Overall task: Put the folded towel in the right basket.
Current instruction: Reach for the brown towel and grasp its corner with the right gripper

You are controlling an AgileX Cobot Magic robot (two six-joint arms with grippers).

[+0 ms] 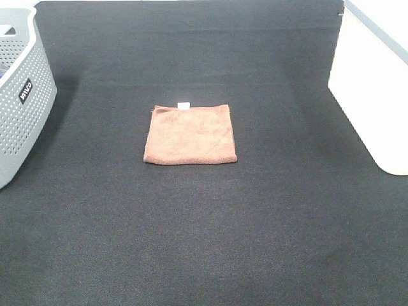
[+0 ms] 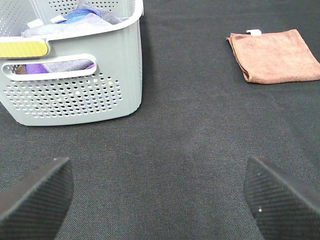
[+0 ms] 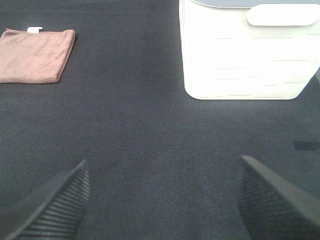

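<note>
The folded towel point(image 1: 190, 134) is a rust-brown square lying flat on the black mat in the middle of the exterior view, with a tiny white tag on its far edge. It also shows in the left wrist view point(image 2: 276, 55) and the right wrist view point(image 3: 35, 55). The right basket point(image 1: 376, 83) is white and stands at the right edge; the right wrist view shows its wall point(image 3: 245, 55). Neither gripper shows in the exterior view. My left gripper point(image 2: 160, 200) is open and empty over bare mat. My right gripper point(image 3: 162, 200) is open and empty, short of the white basket.
A grey perforated basket point(image 1: 22, 102) with a black label stands at the left edge. The left wrist view shows it point(image 2: 75, 85) holding several cloths. The black mat point(image 1: 204, 242) covers the table.
</note>
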